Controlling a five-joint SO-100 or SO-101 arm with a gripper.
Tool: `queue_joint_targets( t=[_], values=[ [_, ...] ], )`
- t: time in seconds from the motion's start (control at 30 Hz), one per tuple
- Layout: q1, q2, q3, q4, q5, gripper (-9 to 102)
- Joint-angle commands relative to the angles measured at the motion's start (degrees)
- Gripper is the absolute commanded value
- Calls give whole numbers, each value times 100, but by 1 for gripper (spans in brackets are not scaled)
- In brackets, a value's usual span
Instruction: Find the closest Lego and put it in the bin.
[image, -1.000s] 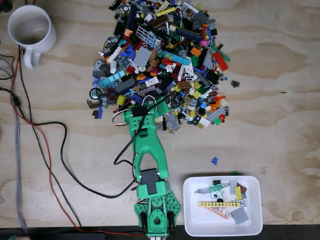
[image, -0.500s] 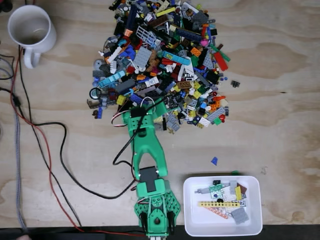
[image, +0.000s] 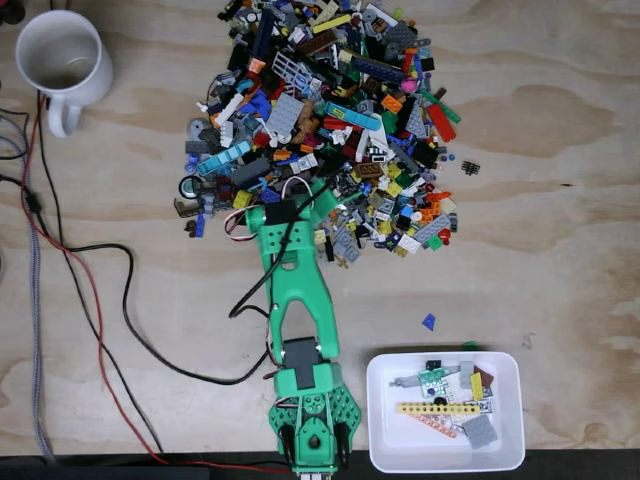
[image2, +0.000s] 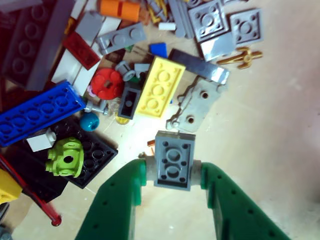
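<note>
Brick: grey plate, light, rigid, slick.
Grip: gripper clamped across plate's long sides.

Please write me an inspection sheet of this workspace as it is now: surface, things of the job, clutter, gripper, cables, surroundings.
Surface: bare plywood table.
Job's things: large Lego pile at top centre; white bin at lower right, several pieces inside.
Clutter: white mug at top left; small blue piece lying apart from the pile.
Gripper: green gripper at the pile's near edge, fingers closed on a grey plate.
Cables: black and red cables at left.
Surroundings: nothing seen.
</note>
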Motion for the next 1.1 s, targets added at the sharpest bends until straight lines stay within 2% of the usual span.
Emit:
queue_joint_targets(
  t=[0.0, 0.23, 0.43, 0.73, 0.9, 1.07],
  values=[
    [1187, 1081, -571, 844, -967, 0],
    [4720, 2232, 606, 642, -3586, 0],
    [6715, 2751, 914, 211, -4887, 0],
    [8930, 3146, 1477, -316, -6407, 0],
    [9756, 3366, 1942, -835, -6961, 0],
    [9773, 3507, 1995, -1274, -6970, 15]
  ],
)
